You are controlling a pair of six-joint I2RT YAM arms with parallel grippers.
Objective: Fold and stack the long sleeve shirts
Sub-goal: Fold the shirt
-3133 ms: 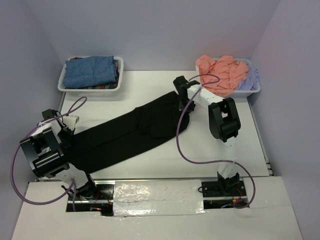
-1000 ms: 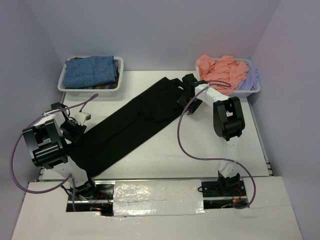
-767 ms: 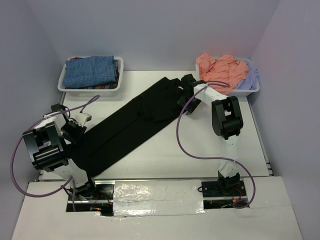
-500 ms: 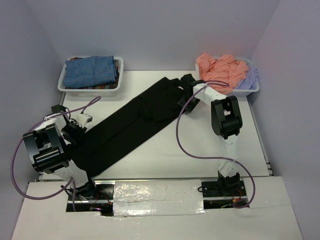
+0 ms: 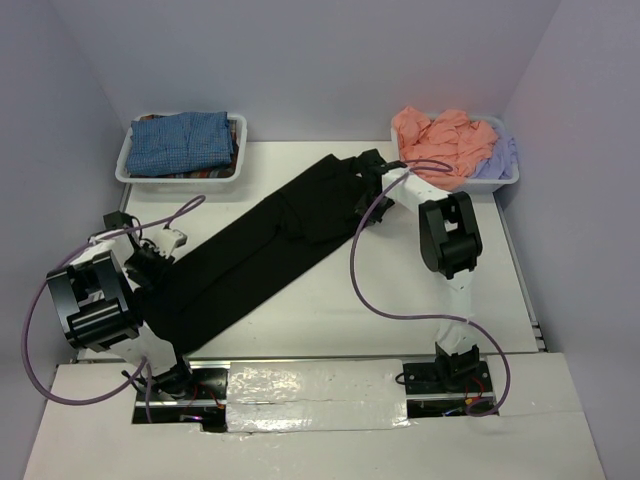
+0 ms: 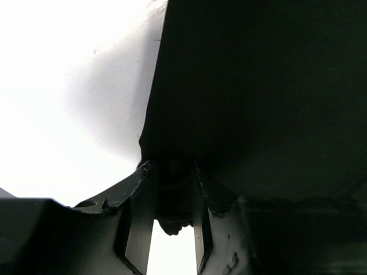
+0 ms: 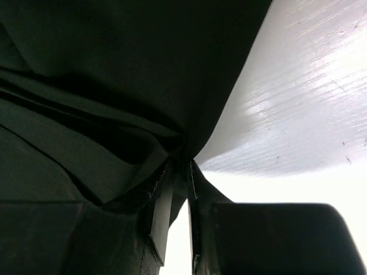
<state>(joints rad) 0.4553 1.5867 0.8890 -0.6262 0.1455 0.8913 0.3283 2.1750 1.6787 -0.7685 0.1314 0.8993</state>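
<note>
A large black long sleeve shirt [image 5: 260,250] lies stretched in a diagonal band across the table, from near left to far right. My left gripper [image 5: 150,258] sits low at its near-left end. In the left wrist view its jaws [image 6: 172,177] are closing on a bunched edge of the black cloth [image 6: 258,86]. My right gripper [image 5: 368,170] is at the far-right end, and in the right wrist view [image 7: 180,172] it pinches a fold of the shirt [image 7: 114,57]. A blue-checked shirt [image 5: 185,142] lies folded at the back left. Salmon-pink [image 5: 440,140] and lavender [image 5: 500,155] shirts are heaped at the back right.
The blue-checked shirt sits in a white bin [image 5: 125,172] at the back left corner. A second white bin [image 5: 510,180] at the back right holds the pink and lavender heap. Purple cables loop from both arms over the table. Walls close in on the left, right and back.
The right jaws have closed onto the shirt's far edge. The left jaws have widened a little on the near end. Both arms and the shirt have hardly shifted.
</note>
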